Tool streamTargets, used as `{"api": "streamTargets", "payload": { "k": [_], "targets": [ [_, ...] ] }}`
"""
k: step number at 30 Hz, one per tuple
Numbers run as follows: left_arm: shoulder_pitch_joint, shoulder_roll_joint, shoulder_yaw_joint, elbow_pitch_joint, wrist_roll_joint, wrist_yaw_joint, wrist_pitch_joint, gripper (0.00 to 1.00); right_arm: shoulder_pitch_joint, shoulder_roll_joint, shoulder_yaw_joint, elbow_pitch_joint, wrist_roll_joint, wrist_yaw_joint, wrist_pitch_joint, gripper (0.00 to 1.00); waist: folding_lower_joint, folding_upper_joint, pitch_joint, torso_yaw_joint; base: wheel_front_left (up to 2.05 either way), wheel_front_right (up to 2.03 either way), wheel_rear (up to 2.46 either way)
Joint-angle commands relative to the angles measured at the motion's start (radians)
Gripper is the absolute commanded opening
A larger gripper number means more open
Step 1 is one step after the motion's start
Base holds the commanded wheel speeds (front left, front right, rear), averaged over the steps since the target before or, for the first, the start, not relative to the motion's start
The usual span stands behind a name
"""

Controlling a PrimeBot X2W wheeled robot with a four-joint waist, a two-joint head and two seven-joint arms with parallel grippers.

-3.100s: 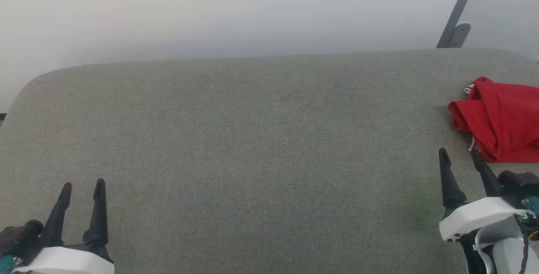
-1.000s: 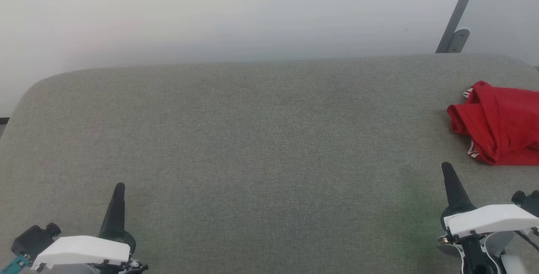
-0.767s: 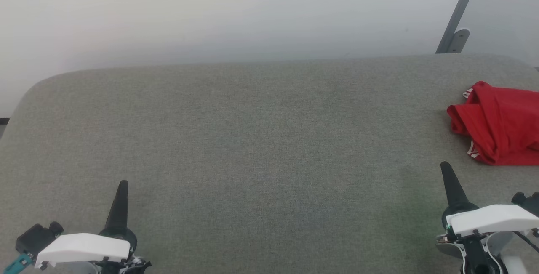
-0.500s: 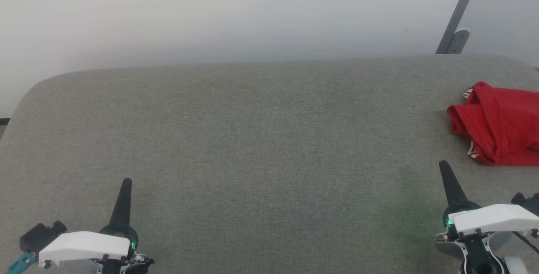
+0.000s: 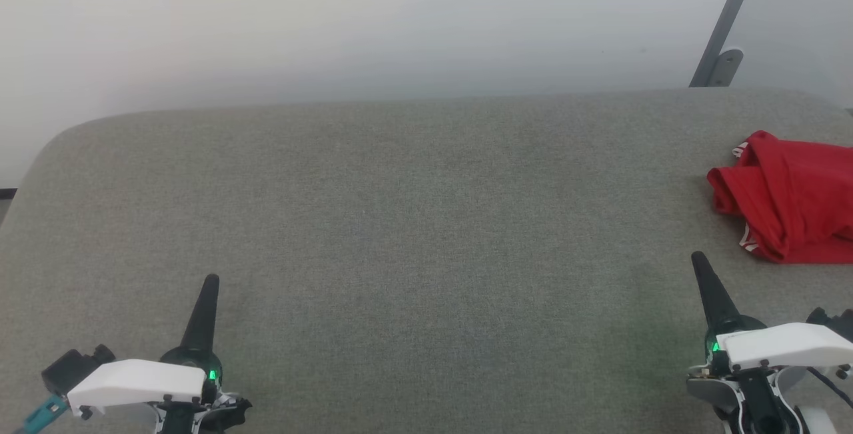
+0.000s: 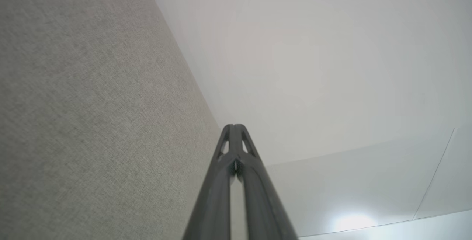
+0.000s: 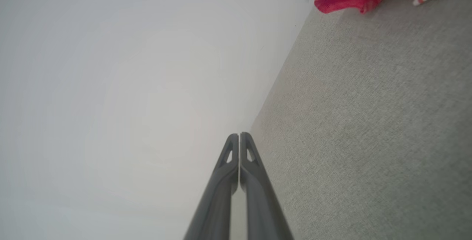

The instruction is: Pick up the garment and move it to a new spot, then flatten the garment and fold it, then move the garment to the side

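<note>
Lying bunched at the right edge of the grey worktop [image 5: 413,221], the garment [image 5: 790,204] sits ahead and to the right of the right gripper [image 5: 698,259] and well apart from the left gripper [image 5: 211,281], so the right arm is nearer. Its long axis cannot be told, since the head view crops it. Both pairs of fingers [image 7: 226,175] are clenched tip to tip, grasping nothing.
</note>
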Motion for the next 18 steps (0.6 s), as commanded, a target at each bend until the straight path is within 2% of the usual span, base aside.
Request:
{"api": "streamTargets", "payload": {
  "k": [1, 18],
  "targets": [
    [-0.018, 0.002, 0.000, -0.005, -0.017, 0.000, 0.007, 0.00, 0.001, 0.001, -0.003, -0.014, 0.020, 0.000, 0.007, 0.00, 0.0000, -0.0001, 0.000, 0.000, 0.00, 0.00, 0.00],
    [-0.033, -0.021, -0.001, 0.000, -0.137, 0.000, 0.046, 0.00, 0.005, 0.012, -0.007, -0.027, 0.158, 0.000, 0.042, 0.00, 0.0000, -0.0001, -0.004, 0.001, 0.00, 0.00, 0.00]
  ]
}}
